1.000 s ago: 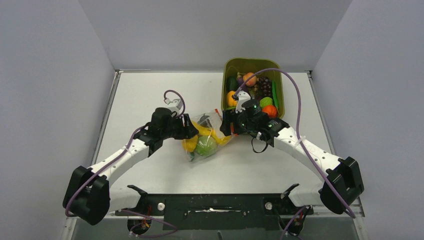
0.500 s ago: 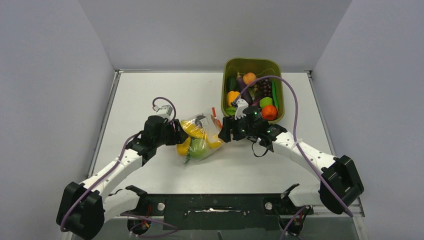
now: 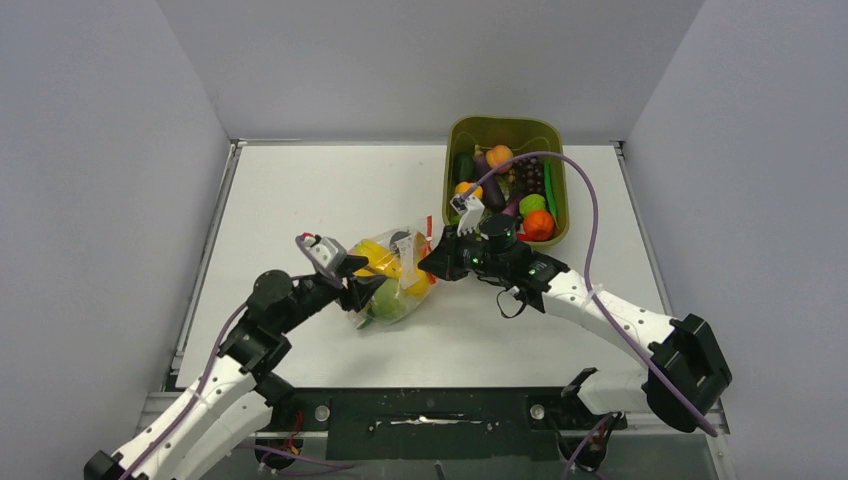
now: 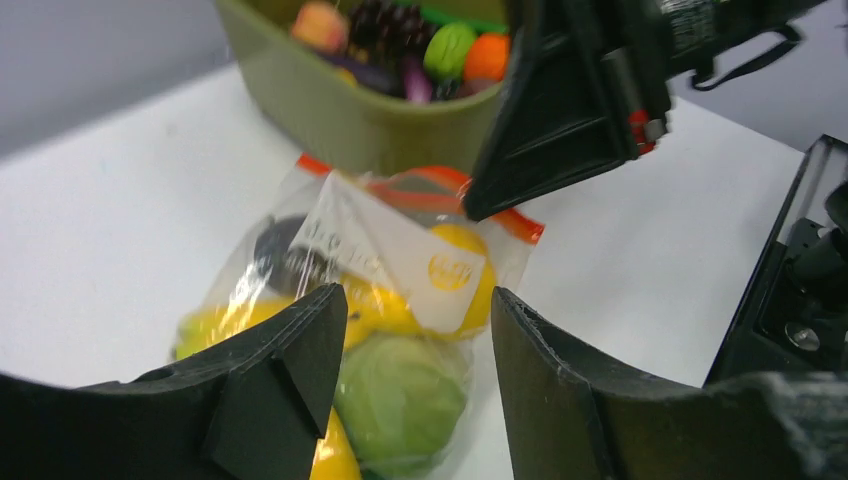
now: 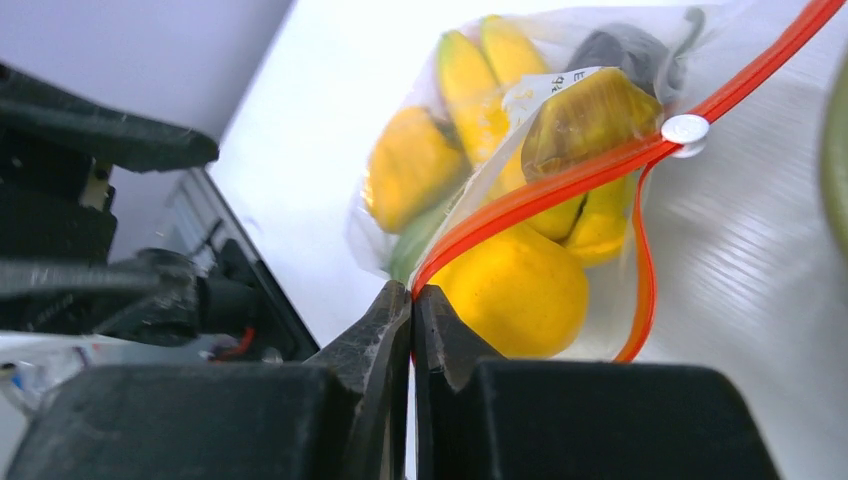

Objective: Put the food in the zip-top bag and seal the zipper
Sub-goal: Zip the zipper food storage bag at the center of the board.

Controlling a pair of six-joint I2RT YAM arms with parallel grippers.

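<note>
L gripper [image 3: 350,285] sits at the closed bottom end of the zip-top bag [image 3: 392,268], jaws part-way apart in the air above the bag, not pressing the plastic. The bag lies mid-table, loaded, w/ yellow peppers [image 5: 515,290] crowding the mouth. R gripper [image 5: 412,300] is pinched tight on one end of the zipper [image 5: 560,185]; on R's side of the small white disc [image 5: 685,128] the strip splits in two, so I judge the mouth only partly sealed. The olive tub [image 3: 505,122] stands near, on the far side of R gripper.

Risks: if R runs along the strip w/o L anchoring, the whole bag prob. drags instead of zipping; peppers bulging at the mouth could jam the track or pop out; the thin strip may slip from the tips; a wide swing could knock the tub.

Room: bare table [image 3: 290,190] to the left and far side of the bag, so plenty of space to pull that way; the table's near edge is closer on L's side; the tub wall limits travel to the right.
</note>
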